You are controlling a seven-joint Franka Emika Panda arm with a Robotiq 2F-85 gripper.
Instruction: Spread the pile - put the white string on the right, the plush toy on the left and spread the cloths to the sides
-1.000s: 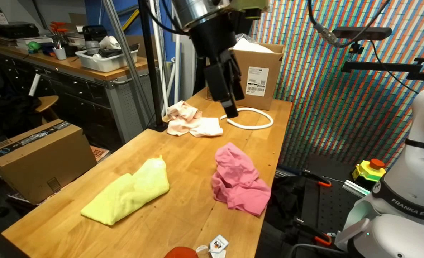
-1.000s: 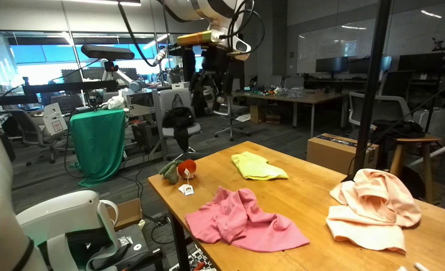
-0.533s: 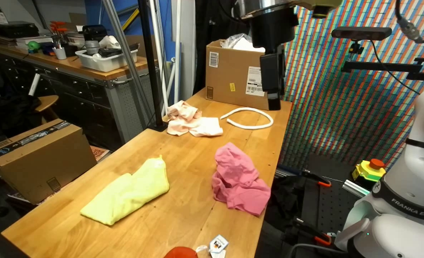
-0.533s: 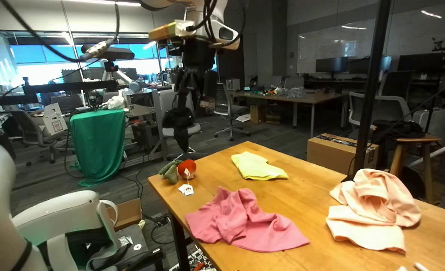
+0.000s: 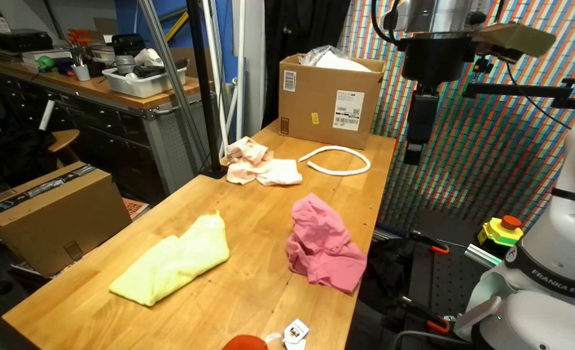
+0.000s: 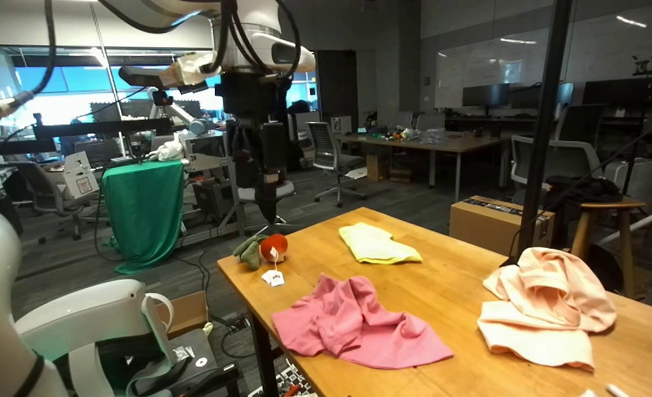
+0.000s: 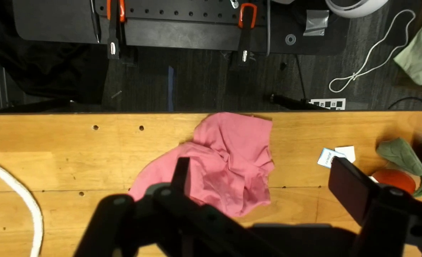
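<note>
My gripper (image 7: 259,171) is open and empty, held high above the table; it shows in both exterior views (image 5: 413,153) (image 6: 265,193). In the wrist view the crumpled pink cloth (image 7: 243,139) lies below its fingers, also seen here (image 5: 323,248) (image 6: 353,325). The white string (image 5: 340,173) lies curved near the table's far end, partly in the wrist view (image 7: 36,221). The red and green plush toy (image 6: 273,246) lies at the opposite end, at the wrist view's right (image 7: 396,180). The yellow cloth (image 5: 175,262) and peach cloth (image 5: 263,167) lie apart along one long edge.
A cardboard box (image 5: 316,107) stands on the table behind the string. A black post (image 5: 204,97) rises beside the peach cloth. The table edge (image 7: 303,112) runs beside the pink cloth, with a black bench with clamps (image 7: 196,34) beyond. The toy's paper tags (image 7: 328,157) lie flat.
My open gripper has swung away from over the middle of the table toward the robot's side, over the pink cloth's area. The cloths, string and toy have not moved.
</note>
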